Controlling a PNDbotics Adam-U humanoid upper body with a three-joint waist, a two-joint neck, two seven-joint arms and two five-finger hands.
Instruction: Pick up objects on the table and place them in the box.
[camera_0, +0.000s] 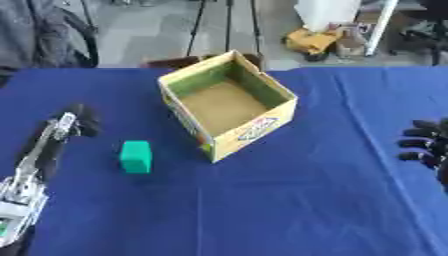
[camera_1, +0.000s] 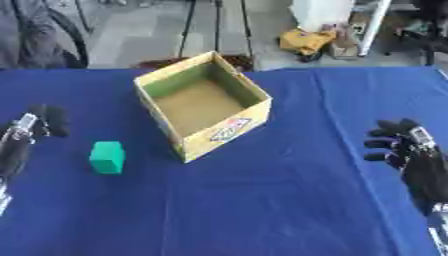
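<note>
**Green block lies left of the open box, both hands off it**

A small green block (camera_0: 136, 156) rests on the blue tablecloth (camera_0: 289, 200), just left of the cardboard box (camera_0: 229, 102) and apart from it. The block is a short cuboid; its long axis runs roughly from the near edge of the table toward the far edge, tipped very slightly, and one narrow end faces the robot. Nothing touches it.

The box stands upright near the middle of the table with its top open and its brown floor bare. It sits turned, so that one corner points toward the robot, with a printed label on the near right wall.

The left hand (camera_0: 77, 121) hovers over the cloth at the left edge, well left of the block, its dark fingers bunched at the end of the silver forearm; whether they are curled or straight cannot be told, and it holds nothing visible. The right hand (camera_1: 404, 142) shows at the right edge, well apart from the box, its fingers spread and relaxed toward the left, empty.
</note>
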